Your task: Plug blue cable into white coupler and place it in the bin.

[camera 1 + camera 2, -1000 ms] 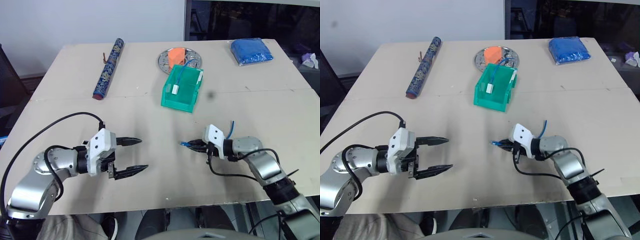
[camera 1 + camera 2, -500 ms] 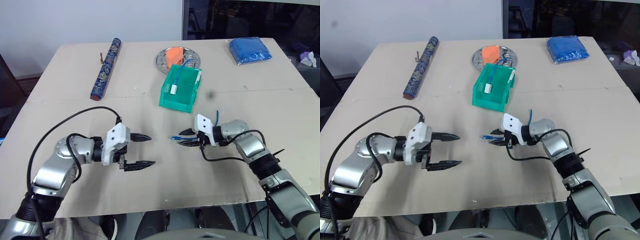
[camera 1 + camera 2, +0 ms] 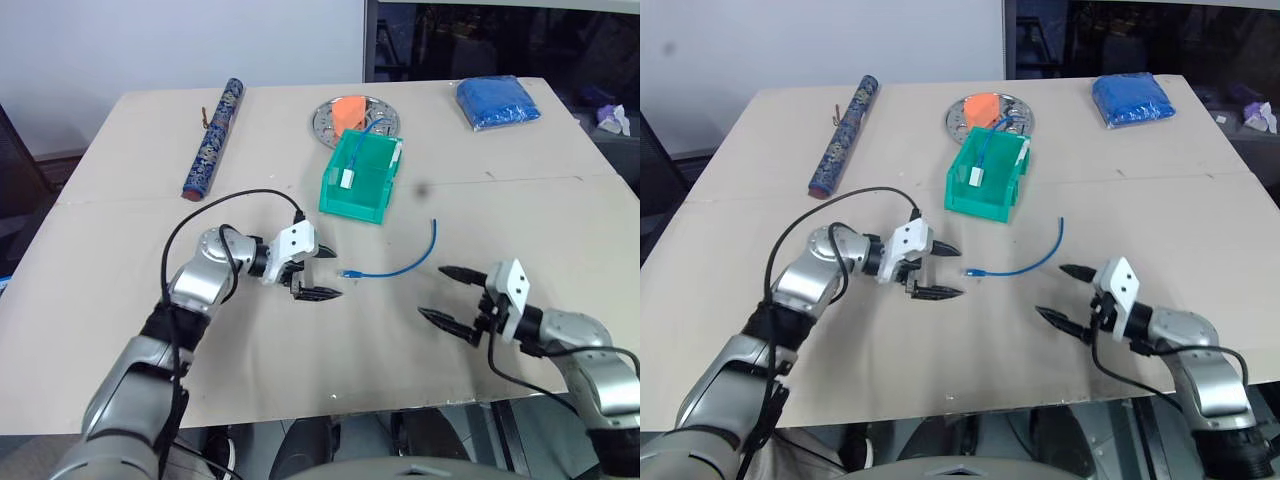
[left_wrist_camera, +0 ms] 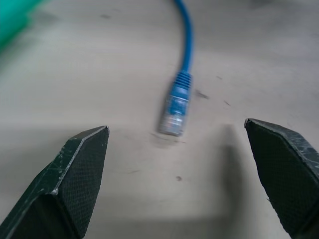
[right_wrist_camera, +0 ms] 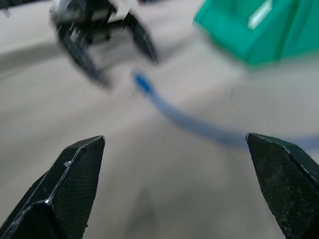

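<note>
On table (image 3: 150, 300), cable (image 3: 400, 266) loose between both spread, empty grippers, left (image 3: 322, 273), right (image 3: 448, 295); could skid if plug (image 4: 174, 107) nudged.

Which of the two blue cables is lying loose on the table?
The curved blue cable between both pincers, its plug facing the left pincer. The other cable sits inside the green bin.

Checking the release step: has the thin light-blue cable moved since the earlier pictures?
Yes. The thin light-blue cable now lies free on the table, nearer the teal-green plastic bin, away from the open right gripper.
</note>
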Robot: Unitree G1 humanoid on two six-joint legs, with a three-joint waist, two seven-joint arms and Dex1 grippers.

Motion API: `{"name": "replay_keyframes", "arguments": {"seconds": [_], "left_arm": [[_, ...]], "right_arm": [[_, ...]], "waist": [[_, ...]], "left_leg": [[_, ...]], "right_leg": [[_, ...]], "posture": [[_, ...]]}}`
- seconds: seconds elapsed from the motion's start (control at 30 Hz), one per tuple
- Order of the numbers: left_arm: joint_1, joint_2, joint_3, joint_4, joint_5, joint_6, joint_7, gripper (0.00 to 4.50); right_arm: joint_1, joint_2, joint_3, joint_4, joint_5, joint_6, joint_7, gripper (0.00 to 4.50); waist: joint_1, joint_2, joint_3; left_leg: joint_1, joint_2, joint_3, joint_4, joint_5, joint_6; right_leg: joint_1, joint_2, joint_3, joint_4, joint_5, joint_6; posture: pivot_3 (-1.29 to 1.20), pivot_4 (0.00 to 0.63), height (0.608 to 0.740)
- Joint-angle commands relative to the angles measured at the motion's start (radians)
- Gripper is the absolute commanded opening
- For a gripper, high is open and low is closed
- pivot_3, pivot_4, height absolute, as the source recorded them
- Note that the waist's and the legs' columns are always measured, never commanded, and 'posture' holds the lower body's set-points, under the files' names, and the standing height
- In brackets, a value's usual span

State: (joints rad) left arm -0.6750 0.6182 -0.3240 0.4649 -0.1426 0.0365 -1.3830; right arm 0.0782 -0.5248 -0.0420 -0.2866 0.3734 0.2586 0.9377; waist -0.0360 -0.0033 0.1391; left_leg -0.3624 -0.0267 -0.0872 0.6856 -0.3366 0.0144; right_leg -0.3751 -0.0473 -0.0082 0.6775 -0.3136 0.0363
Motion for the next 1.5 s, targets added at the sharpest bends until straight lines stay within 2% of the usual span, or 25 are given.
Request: {"name": "replay_keyframes", "arguments": {"seconds": [0.03, 0.07, 0.17, 0.33, 0.53, 0.6, 0.63, 0.8, 0.9, 1.0, 1.13, 1.23, 1.3, 1.43, 1.5], "left_arm": [[-0.06, -0.024, -0.035, 0.137, 0.05, -0.142, -0.103, 3.96], [-0.075, -0.032, -0.042, 0.173, 0.064, -0.177, -0.119, 3.82], [-0.103, -0.063, -0.046, 0.253, 0.088, -0.246, -0.139, 2.25], [-0.098, -0.113, -0.04, 0.28, 0.093, -0.281, -0.14, 0.04], [-0.062, -0.126, -0.017, 0.247, 0.089, -0.277, -0.13, 0.04], [-0.047, -0.137, 0.011, 0.21, 0.045, -0.203, -0.133, 0.04], [-0.041, -0.145, 0.028, 0.184, 0.017, -0.157, -0.134, 0.04], [0.004, -0.191, 0.135, -0.124, -0.271, 0.378, -0.114, 0.04], [0.025, -0.197, 0.167, -0.253, -0.384, 0.579, -0.082, 0.04], [0.019, -0.218, 0.219, -0.31, -0.482, 0.72, -0.027, 0.04], [0.016, -0.219, 0.241, -0.333, -0.523, 0.781, 0.008, 0.04], [0.013, -0.221, 0.25, -0.331, -0.536, 0.791, 0.023, 0.0], [0.014, -0.22, 0.247, -0.331, -0.537, 0.791, 0.026, 0.0], [0.013, -0.231, 0.253, -0.326, -0.547, 0.797, 0.049, 0.0], [0.015, -0.234, 0.25, -0.329, -0.55, 0.797, 0.059, 0.0]], "right_arm": [[0.007, 0.007, -0.026, -0.076, 0.037, -0.001, -0.037, 4.5], [0.011, 0.008, -0.023, -0.082, 0.038, 0.001, -0.044, 4.5], [0.02, 0.008, -0.011, -0.089, 0.034, -0.002, -0.06, 4.5], [0.035, 0.013, 0.0, -0.099, 0.033, -0.004, -0.083, 4.5], [0.06, 0.014, 0.011, -0.11, 0.039, 0.0, -0.093, 4.5], [0.063, 0.027, 0.009, -0.128, 0.084, 0.043, -0.105, 4.5], [0.064, 0.037, 0.003, -0.139, 0.119, 0.075, -0.115, 4.5], [0.058, 0.129, -0.027, -0.206, 0.439, 0.323, -0.217, 4.5], [0.008, 0.187, -0.035, -0.215, 0.561, 0.394, -0.294, 4.5], [-0.065, 0.251, -0.052, -0.215, 0.663, 0.418, -0.38, 4.5], [-0.139, 0.3, -0.068, -0.213, 0.756, 0.415, -0.428, 4.5], [-0.164, 0.309, -0.053, -0.203, 0.756, 0.412, -0.442, 3.67], [-0.173, 0.309, -0.045, -0.201, 0.759, 0.415, -0.442, 2.83], [-0.173, 0.298, -0.022, -0.206, 0.746, 0.421, -0.429, 0.77], [-0.176, 0.298, -0.018, -0.203, 0.745, 0.42, -0.431, 0.05]], "waist": [[-0.002, 0.0, 0.0], [0.0, -0.001, -0.001], [0.001, -0.002, -0.001], [0.003, -0.002, -0.001], [0.013, -0.002, -0.001], [0.016, -0.002, -0.001], [0.017, -0.002, -0.001], [0.019, -0.002, -0.001], [0.016, -0.002, -0.001], [0.009, -0.002, -0.001], [0.004, -0.002, -0.001], [0.002, -0.002, -0.001], [-0.001, -0.002, -0.001], [-0.003, -0.002, -0.001], [-0.004, -0.002, -0.001]], "left_leg": [[0.001, 0.0, 0.001, 0.0, 0.0, 0.0], [0.001, 0.0, 0.001, 0.001, 0.0, 0.0], [0.001, -0.001, 0.0, 0.001, 0.0, 0.0], [0.001, -0.003, -0.002, 0.001, 0.0, 0.0], [0.0, -0.004, -0.003, 0.001, 0.0, 0.0], [0.0, -0.004, -0.004, 0.001, 0.0, 0.0], [0.0, -0.004, -0.004, 0.001, 0.0, 0.0], [-0.002, -0.003, -0.009, 0.002, 0.0, 0.0], [-0.002, -0.003, -0.01, 0.003, 0.0, 0.0], [0.0, -0.004, -0.011, 0.002, 0.0, 0.0], [0.0, -0.004, -0.012, 0.002, 0.0, 0.0], [-0.001, -0.005, -0.012, 0.002, 0.0, 0.0], [-0.001, -0.005, -0.012, 0.002, 0.0, 0.0], [0.0, -0.005, -0.013, 0.002, 0.0, 0.0], [0.0, -0.005, -0.013, 0.002, 0.0, 0.0]], "right_leg": [[0.0, 0.0, 0.002, 0.001, 0.0, 0.0], [0.0, 0.001, 0.002, 0.001, 0.0, 0.001], [0.0, 0.0, 0.001, 0.001, 0.001, 0.001], [0.0, -0.001, 0.0, 0.0, 0.001, 0.001], [0.0, -0.003, 0.0, 0.0, 0.0, 0.002], [0.0, -0.003, 0.0, 0.0, 0.0, 0.002], [0.0, -0.003, 0.0, 0.0, 0.0, 0.002], [0.0, -0.006, 0.0, 0.0, 0.0, 0.002], [0.0, -0.006, 0.001, 0.0, 0.0, 0.002], [0.0, -0.006, 0.004, 0.001, 0.0, 0.002], [0.0, -0.005, 0.003, 0.001, 0.0, 0.002], [0.0, -0.006, 0.002, 0.0, 0.0, 0.002], [0.0, -0.006, 0.003, 0.0, 0.0, 0.002], [0.0, -0.005, 0.003, 0.0, 0.0, 0.002], [0.0, -0.005, 0.003, 0.0, 0.0, 0.002]], "posture": [[0.0, 0.15, 0.74], [0.0, 0.15, 0.74], [0.0, 0.15, 0.74], [0.0, 0.15, 0.74], [0.0, 0.15, 0.74], [0.0, 0.15, 0.74], [0.0, 0.15, 0.74], [0.0, 0.15, 0.74], [0.0, 0.15, 0.74], [0.0, 0.15, 0.74], [0.0, 0.15, 0.74], [0.0, 0.15, 0.74], [0.0, 0.15, 0.74], [0.0, 0.15, 0.74], [0.0, 0.15, 0.74]]}}
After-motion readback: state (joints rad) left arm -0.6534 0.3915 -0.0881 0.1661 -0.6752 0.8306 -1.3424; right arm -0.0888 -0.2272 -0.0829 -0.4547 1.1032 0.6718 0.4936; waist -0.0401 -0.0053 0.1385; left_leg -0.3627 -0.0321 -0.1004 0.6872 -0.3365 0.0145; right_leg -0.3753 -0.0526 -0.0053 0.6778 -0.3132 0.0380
